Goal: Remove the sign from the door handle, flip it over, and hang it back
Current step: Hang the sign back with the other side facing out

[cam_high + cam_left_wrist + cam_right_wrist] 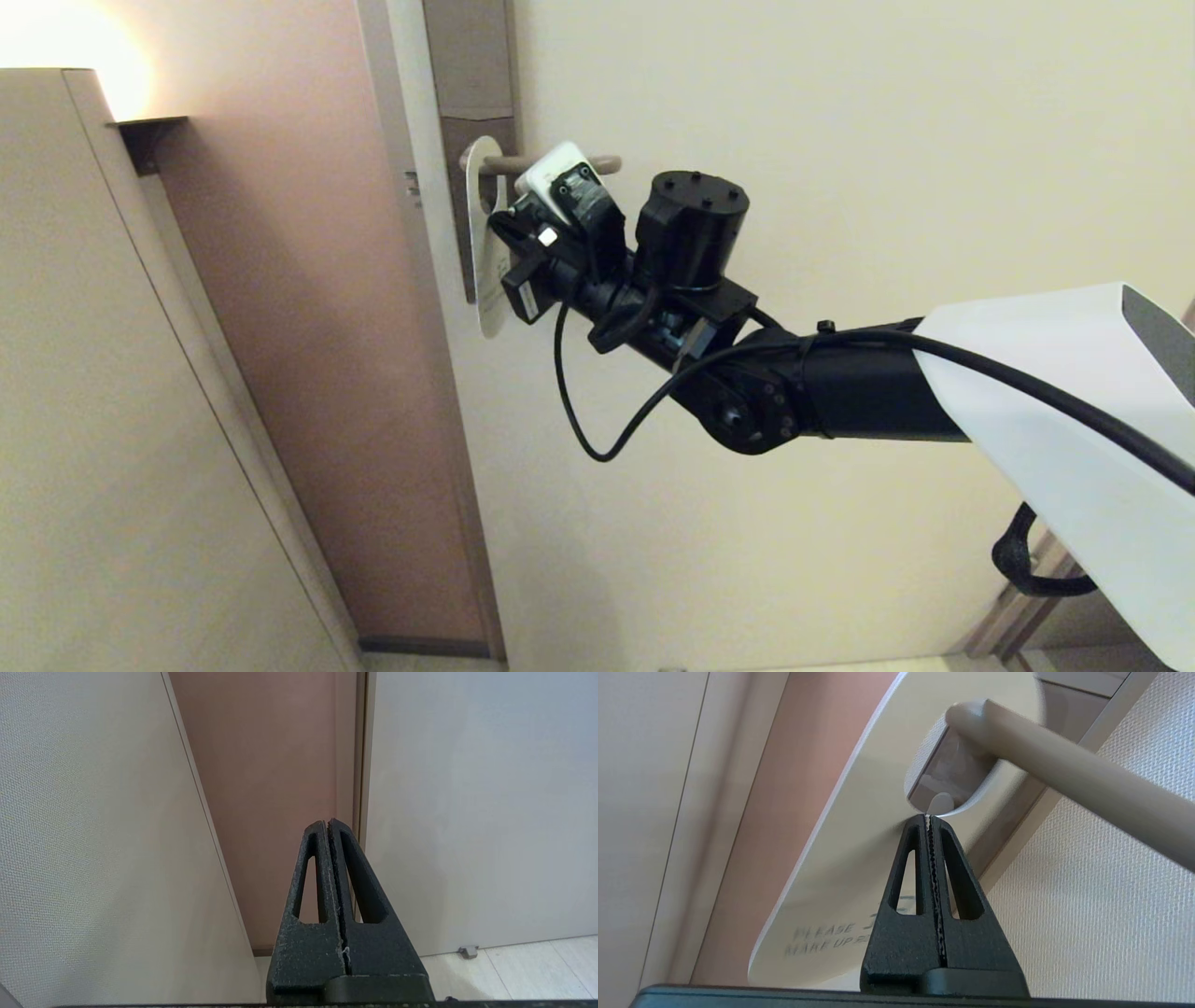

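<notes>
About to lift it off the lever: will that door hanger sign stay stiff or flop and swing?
The sign looks like a thin flat card, so probably light and somewhat bendy. It hangs by its hole on the door handle, so it will likely swing. The right gripper is shut at the hole's rim.

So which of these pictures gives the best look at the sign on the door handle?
The right wrist view: the sign fills it, white side facing, "PLEASE MAKE UP" readable, its hole around the door handle. The head view shows the sign only at a steep slant, partly hidden behind the right arm. The left wrist view shows none of it.
</notes>
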{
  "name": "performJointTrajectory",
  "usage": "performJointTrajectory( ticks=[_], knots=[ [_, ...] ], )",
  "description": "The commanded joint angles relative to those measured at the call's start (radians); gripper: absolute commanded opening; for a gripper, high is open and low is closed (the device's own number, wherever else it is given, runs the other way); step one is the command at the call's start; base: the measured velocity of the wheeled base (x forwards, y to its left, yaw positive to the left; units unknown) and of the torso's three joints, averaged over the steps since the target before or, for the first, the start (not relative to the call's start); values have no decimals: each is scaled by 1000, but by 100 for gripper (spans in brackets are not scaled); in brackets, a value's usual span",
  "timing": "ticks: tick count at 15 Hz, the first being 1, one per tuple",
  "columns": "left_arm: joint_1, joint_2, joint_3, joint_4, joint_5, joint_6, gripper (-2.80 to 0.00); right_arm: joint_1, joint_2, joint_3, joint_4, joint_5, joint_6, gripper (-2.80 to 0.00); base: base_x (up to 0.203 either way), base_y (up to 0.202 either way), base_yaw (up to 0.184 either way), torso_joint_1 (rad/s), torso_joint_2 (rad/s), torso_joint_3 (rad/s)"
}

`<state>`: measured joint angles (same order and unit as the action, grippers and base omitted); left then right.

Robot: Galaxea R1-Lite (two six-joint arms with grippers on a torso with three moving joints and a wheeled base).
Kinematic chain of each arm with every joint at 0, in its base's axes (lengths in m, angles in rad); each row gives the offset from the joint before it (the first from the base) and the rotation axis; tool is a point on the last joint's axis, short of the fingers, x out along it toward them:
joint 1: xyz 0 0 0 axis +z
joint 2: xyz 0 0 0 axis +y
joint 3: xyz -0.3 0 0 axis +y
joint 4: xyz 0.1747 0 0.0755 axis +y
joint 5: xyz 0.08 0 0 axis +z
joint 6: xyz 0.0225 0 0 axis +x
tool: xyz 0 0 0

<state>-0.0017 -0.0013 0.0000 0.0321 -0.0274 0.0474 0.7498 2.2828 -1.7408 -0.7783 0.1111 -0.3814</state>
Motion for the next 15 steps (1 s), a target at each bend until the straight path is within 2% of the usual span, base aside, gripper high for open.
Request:
performJointTrajectory(
  ticks=[1, 9, 15],
  knots=[
    [0, 1, 0, 0, 1, 0, -280, 1, 24, -30, -4, 3, -2, -280, 0, 0, 0, 0, 0, 0],
    [0, 1, 0, 0, 1, 0, -280, 66, 84, -78, -1, 4, -31, -280, 0, 0, 0, 0, 0, 0],
    [0, 1, 0, 0, 1, 0, -280, 53, 125, -139, 1, -29, -33, -280, 0, 0, 0, 0, 0, 0]
  ],
)
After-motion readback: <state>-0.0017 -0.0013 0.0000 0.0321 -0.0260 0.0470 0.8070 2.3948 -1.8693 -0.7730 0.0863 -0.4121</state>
